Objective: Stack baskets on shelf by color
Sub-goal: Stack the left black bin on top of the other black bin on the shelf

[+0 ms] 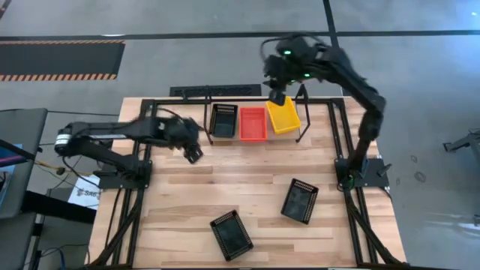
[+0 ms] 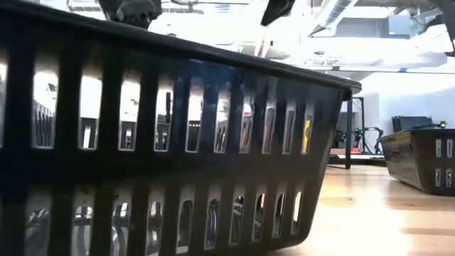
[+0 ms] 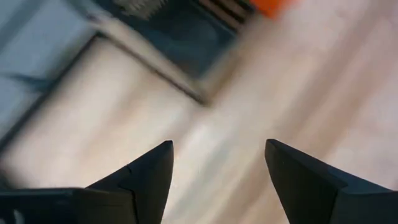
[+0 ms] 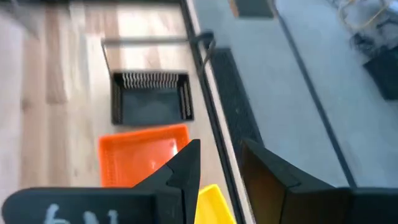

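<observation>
Stacking step in hand: right gripper (image 1: 278, 96), fingers parted and empty, was seen over yellow basket (image 1: 283, 116) on shelf (image 1: 301, 112), upper centre; left gripper (image 1: 193, 154), wide and empty, was judged due for black baskets (image 1: 299, 200) at lower frame.

On the thin black metal-rod shelf (image 1: 302, 112) at the table's far edge, side by side: black mesh plastic basket (image 1: 223, 121), red-orange one (image 1: 253, 124), yellow one (image 1: 283, 116), tilted. Nearer, apart on bare wood: two more black baskets (image 1: 300, 200) (image 1: 231, 234), askew.
</observation>
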Motion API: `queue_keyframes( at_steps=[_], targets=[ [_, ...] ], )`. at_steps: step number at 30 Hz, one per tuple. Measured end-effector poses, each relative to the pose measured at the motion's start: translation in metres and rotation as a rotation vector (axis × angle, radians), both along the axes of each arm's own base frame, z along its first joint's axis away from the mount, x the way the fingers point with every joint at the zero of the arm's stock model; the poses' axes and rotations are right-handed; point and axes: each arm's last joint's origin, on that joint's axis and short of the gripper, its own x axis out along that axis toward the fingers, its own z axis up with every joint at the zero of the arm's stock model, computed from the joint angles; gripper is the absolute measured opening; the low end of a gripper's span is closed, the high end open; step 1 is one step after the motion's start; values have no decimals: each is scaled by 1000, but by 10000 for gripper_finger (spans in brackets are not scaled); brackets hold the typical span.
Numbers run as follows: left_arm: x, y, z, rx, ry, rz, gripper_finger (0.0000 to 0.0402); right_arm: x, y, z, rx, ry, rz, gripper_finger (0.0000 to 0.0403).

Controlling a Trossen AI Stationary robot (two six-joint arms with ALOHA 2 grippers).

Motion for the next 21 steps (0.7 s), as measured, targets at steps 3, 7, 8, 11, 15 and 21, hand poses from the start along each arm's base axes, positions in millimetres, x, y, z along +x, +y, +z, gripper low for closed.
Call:
queue_keyframes(
  at_steps=[3,7,8,11,15,21],
  targets=[
    [22,-12,-28,-92,19,-103,242,-22,14,21,-20,-74,-13,133],
    [50,-34,-54,-191,10,-230,242,-45,27,40,-41,-142,-18,132],
    [56,-40,-59,-213,9,-261,242,-50,29,43,-45,-153,-19,132],
    [73,-58,-74,-267,-11,-314,242,-58,33,49,-58,-179,-19,134],
    [85,-79,-94,-310,13,-308,242,-60,33,50,-83,-171,-3,133],
    [92,-109,-95,-291,0,-254,224,-54,26,47,-116,-142,18,134]
  ],
)
